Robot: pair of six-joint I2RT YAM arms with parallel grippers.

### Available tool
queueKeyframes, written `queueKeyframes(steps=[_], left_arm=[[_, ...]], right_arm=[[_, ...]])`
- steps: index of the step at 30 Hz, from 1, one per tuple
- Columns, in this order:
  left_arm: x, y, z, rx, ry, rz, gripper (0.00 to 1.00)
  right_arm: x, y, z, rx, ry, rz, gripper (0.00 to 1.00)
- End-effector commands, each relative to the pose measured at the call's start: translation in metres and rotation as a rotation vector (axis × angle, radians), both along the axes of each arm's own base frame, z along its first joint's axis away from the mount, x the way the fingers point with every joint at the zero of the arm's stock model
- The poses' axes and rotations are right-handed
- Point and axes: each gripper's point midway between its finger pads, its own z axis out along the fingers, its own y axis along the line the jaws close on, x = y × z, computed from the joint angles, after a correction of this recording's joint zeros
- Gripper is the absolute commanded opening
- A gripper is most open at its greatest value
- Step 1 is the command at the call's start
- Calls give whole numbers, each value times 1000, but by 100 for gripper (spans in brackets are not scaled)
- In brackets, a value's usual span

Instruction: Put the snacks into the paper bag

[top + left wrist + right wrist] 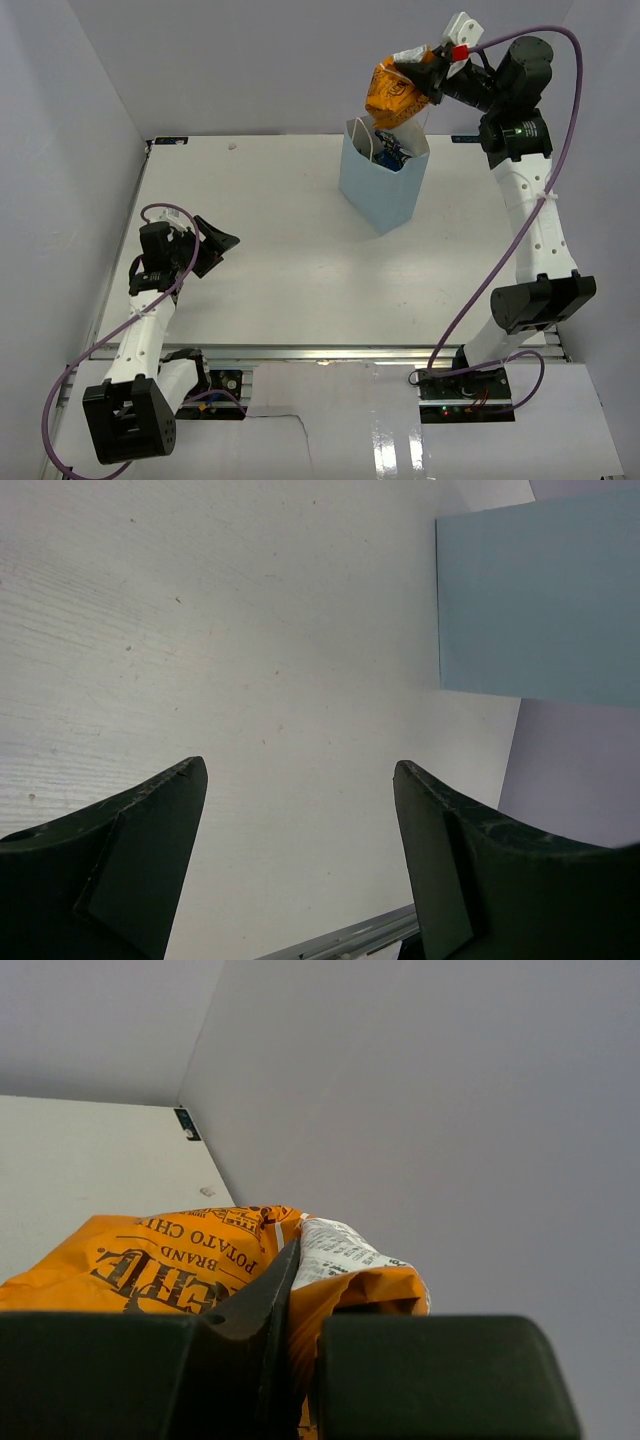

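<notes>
The light blue paper bag (383, 187) stands upright at the back middle of the table, a blue-and-white packet (388, 154) showing inside its mouth. Just above that mouth hangs an orange chip bag (393, 96), pinched at its top corner by my right gripper (432, 72), which is shut on it. In the right wrist view the orange chip bag (160, 1260) fills the lower left, squeezed between the dark fingers (265, 1305). My left gripper (218, 243) rests low at the left, open with nothing between its fingers (130, 850); the paper bag's side (540, 600) shows beyond.
Grey walls close in the table (270, 270) at the back and both sides. A metal rail (320, 352) runs along the near edge. A purple cable (520, 230) loops beside the right arm.
</notes>
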Motion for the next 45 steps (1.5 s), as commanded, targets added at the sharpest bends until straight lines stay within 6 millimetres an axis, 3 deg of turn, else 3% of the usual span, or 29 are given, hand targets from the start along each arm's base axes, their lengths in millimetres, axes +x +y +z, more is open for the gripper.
queueKeyframes(steps=[1,6,17,27,45], left_arm=[[2,0,7,8,-35,-16,85],[3,-1,6,5,-29,-22,85],[2,-3,4,-3,-23,-30,85],[3,-4,5,-12,-17,-37,85],[4,-7,5,-31,-19,-47,85]], right_arm=[[-21,5,14,-49,-118,126,8],[-13,13,-17,-101,-41,235,8],[3,13,-36,-109,28,348,8],[-3,19,-53,-91,143,470,8],[20,-5,-130,-138,338,260,8]])
